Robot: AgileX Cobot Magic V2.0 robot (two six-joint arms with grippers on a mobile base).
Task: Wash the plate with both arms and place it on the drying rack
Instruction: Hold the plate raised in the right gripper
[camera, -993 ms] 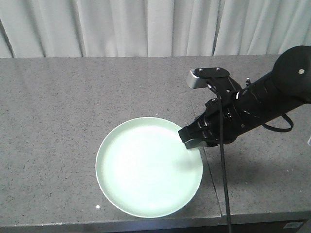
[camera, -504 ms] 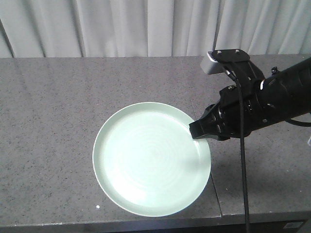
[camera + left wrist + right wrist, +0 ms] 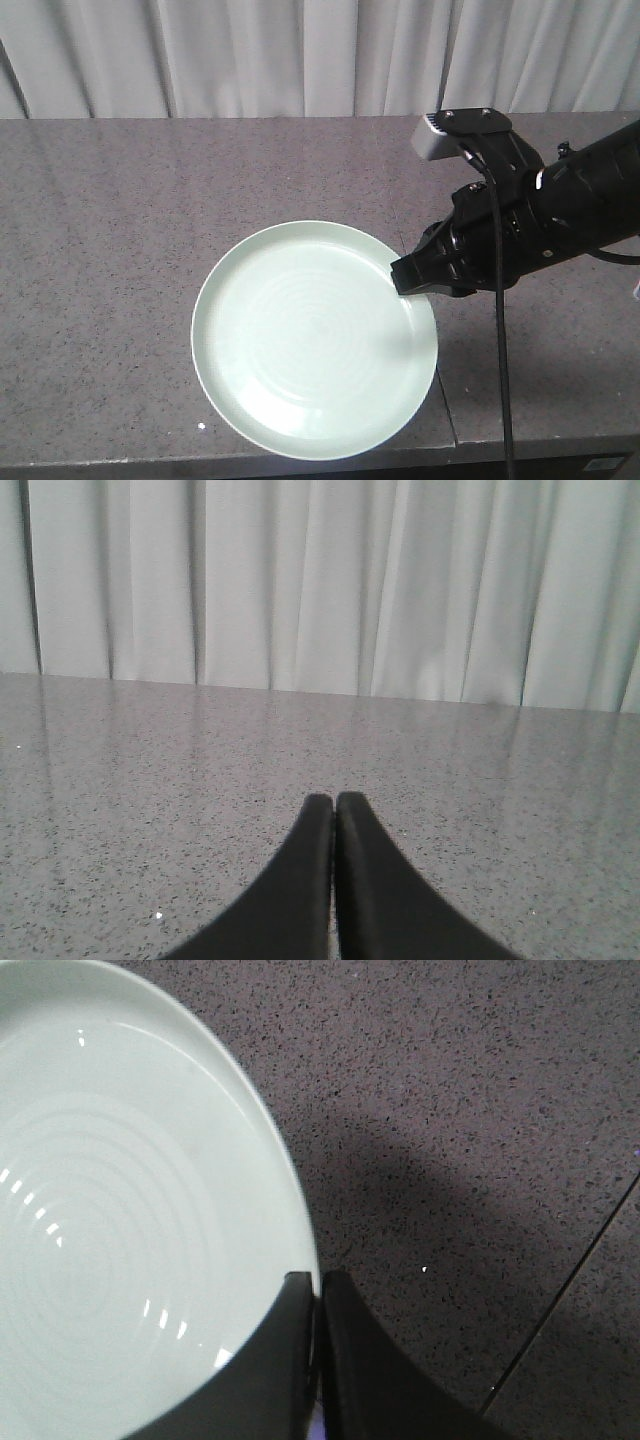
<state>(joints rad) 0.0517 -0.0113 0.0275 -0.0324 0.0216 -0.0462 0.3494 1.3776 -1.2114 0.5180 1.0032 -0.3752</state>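
The pale mint-green plate (image 3: 310, 340) is held above the grey stone counter near its front edge, its near rim reaching past that edge. My right gripper (image 3: 402, 280) is shut on the plate's right rim; in the right wrist view the plate (image 3: 110, 1210) fills the left side and the right gripper (image 3: 318, 1280) pinches the rim between its two black fingers. The left gripper (image 3: 334, 800) shows only in its own wrist view, shut with nothing in it, hovering over bare counter. The drying rack is out of view.
A grey speckled stone counter (image 3: 120, 220) runs wall to wall, with a seam (image 3: 440, 390) on the right under the arm. White curtains (image 3: 300, 55) hang behind. The counter's front edge (image 3: 100, 465) lies just below the plate.
The right arm has risen and shifted right with the plate in its grip; the plate looks larger and tilted, and has drifted slightly toward the front edge.
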